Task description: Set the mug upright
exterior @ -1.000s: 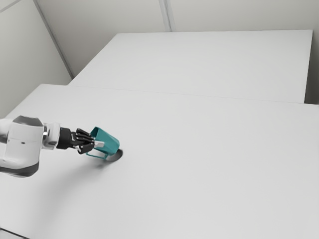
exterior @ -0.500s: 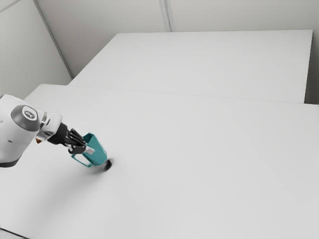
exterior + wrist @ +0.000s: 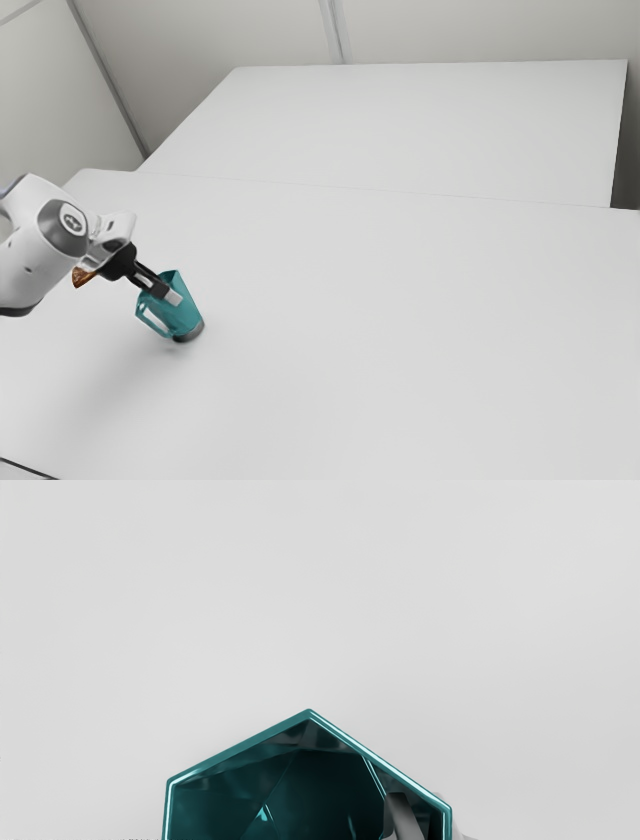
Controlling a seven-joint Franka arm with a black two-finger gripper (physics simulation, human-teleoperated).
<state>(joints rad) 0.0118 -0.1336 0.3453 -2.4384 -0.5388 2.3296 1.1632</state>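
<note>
Swung nearer upright, the teal mug (image 3: pixel 182 316) leans at the frame's lower left, its wall pinched by the gripper (image 3: pixel 171 297). Levelling and release seemingly remain.

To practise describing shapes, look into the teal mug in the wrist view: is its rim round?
No, the mug's rim runs in straight edges that meet at clear corners.

The mug (image 3: pixel 184 316) had swung from a steep lean to much nearer upright and shifted toward the exterior view's left, its handle (image 3: pixel 150 321) turning that way too. The claw (image 3: pixel 172 296) had moved with it and dipped more steeply, and more of a brown thing (image 3: pixel 82 277) had appeared beside the arm (image 3: pixel 35 250)
</note>
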